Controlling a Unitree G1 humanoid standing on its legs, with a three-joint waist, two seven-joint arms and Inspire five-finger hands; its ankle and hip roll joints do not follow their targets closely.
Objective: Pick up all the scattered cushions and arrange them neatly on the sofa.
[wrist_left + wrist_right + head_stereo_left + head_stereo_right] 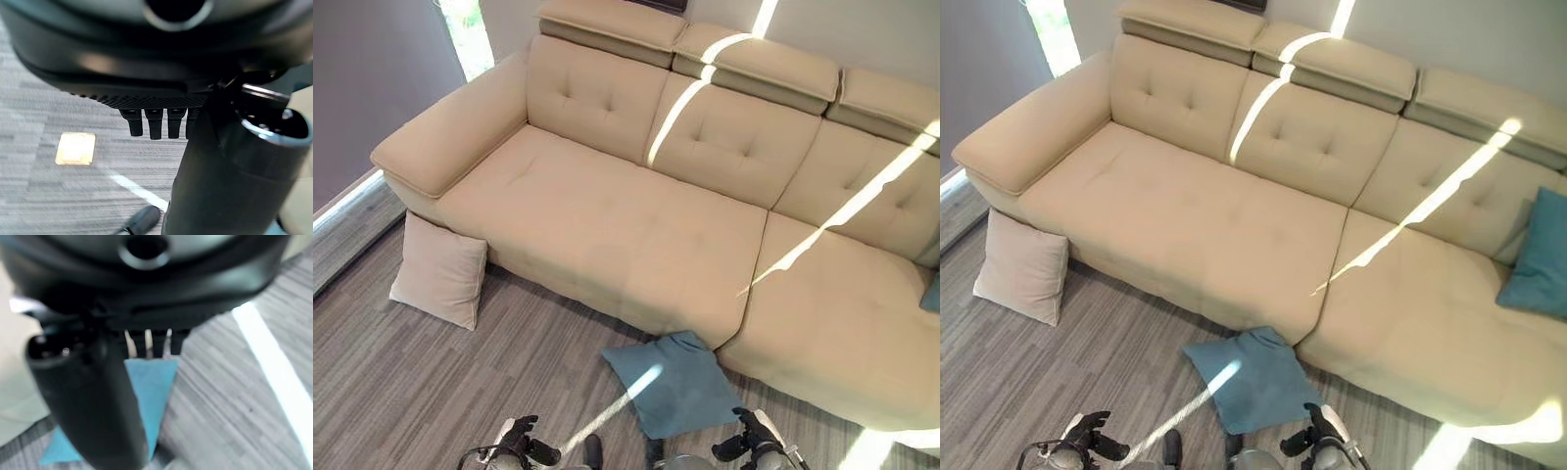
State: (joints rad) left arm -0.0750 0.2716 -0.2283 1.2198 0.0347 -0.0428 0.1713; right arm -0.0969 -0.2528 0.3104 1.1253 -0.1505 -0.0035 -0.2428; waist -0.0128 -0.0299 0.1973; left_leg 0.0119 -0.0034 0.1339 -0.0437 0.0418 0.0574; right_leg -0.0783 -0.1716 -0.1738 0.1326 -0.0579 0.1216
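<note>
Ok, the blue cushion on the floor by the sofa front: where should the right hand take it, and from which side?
Probably at the near corner of the blue cushion, coming down from above on the robot's side. It lies flat on the floor, its far edge against the sofa base, so only the near and side edges are free. The right hand hangs just beside that corner, holding nothing.

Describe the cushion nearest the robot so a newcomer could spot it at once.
Start at the big beige sofa and find where its long seat meets the chaise part. On the grey floor just before that corner lies the teal cushion, flat and rumpled. The other floor cushion is beige and leans upright under the armrest.
</note>
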